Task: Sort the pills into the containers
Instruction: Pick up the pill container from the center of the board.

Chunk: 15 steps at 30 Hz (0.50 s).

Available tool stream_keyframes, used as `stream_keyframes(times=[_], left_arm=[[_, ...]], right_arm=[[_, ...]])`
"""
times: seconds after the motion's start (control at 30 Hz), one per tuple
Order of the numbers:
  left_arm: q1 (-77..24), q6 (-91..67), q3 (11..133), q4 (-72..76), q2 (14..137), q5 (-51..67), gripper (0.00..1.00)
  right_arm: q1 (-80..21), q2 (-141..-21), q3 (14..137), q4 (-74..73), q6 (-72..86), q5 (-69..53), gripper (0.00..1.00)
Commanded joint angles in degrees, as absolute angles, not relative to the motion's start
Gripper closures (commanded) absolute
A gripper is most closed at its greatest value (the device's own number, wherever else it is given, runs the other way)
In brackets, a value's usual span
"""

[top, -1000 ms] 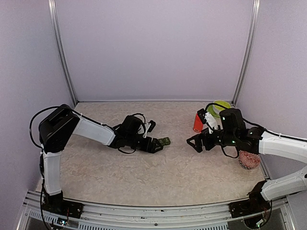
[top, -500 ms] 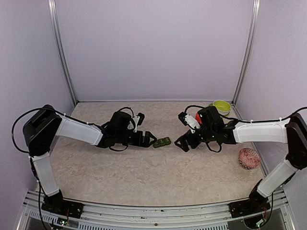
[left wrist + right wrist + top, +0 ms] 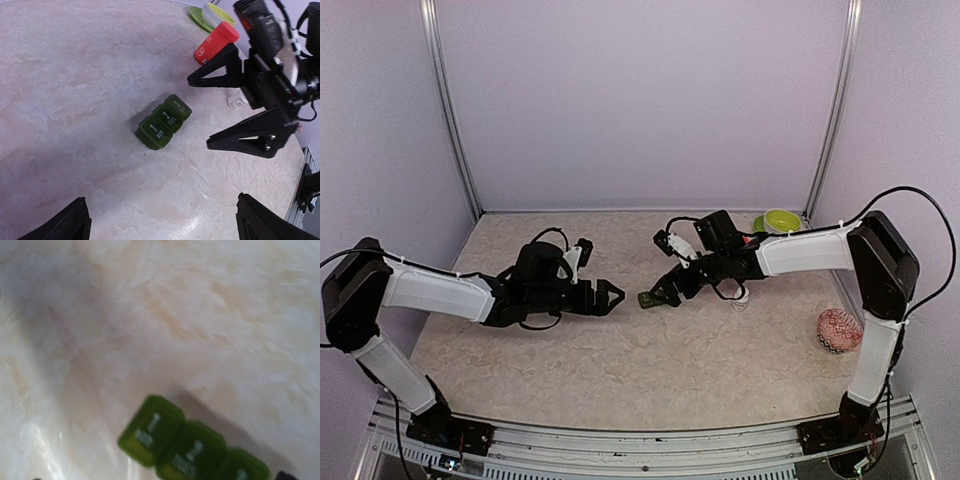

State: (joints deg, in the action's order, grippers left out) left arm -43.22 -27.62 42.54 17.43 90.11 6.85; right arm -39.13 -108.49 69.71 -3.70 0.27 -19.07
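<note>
A strip of three small dark-green square-lidded plastic boxes (image 3: 163, 121) lay flat on the mottled beige tabletop (image 3: 75, 75), between the arms. The right gripper (image 3: 199, 114) hovered just beside it, jaws spread and empty. The left gripper (image 3: 612, 297) was near, equally spread. The blurred right wrist view cut off the third box.

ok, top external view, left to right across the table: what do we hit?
left gripper → containers → small white-capped bottle → green bowl → patterned ball. The right gripper overlaps the containers there, so it is left out of the order.
</note>
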Motion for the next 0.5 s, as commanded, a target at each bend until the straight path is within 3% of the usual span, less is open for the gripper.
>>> stream_keyframes(times=[0.0,0.3,0.47], left_arm=[[-44.6,-28.3,39.6,15.6,84.1,3.8,0.01],[-46.0,-28.8,34.8,11.3,74.8,0.5,0.01],[-46.1,-28.4,34.3,9.7,73.2,-1.2,0.01]], right_arm=[[-38.0,-112.5,74.3,-5.4,-0.4,-26.3,0.00],[-35.1,-120.7,81.5,-9.5,-2.7,-35.7,0.00],[-34.5,-123.9,84.1,-11.4,-3.8,-34.7,0.00]])
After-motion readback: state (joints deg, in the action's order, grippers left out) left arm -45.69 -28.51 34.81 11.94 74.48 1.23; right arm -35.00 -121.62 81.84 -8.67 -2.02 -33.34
